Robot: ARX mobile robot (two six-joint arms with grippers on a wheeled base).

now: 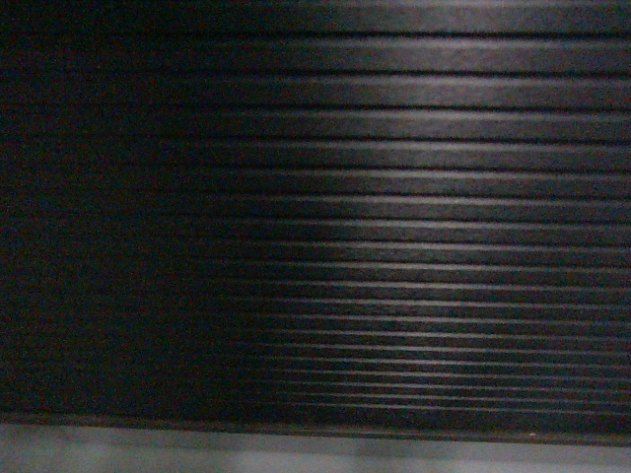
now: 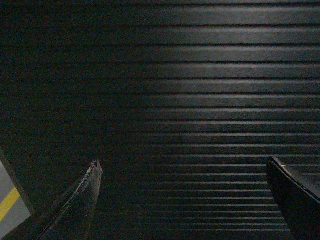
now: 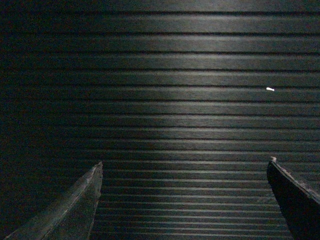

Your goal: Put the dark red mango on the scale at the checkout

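Facing only the ribbed front of the checkout (image 1: 394, 217), left gripper (image 2: 182, 167) and right gripper (image 3: 185, 167) both spread wide and empty, mango and scale nowhere in view, so risking a blind bump into the near panel.

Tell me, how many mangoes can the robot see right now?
0. All three views show only the checkout ribbed dark front; both grippers, left and right, are open and empty. Any mango is out of view.

dim, grainy | soft light patch center-right on checkout (image 1: 414, 197) ribs | left sides in deep shadow
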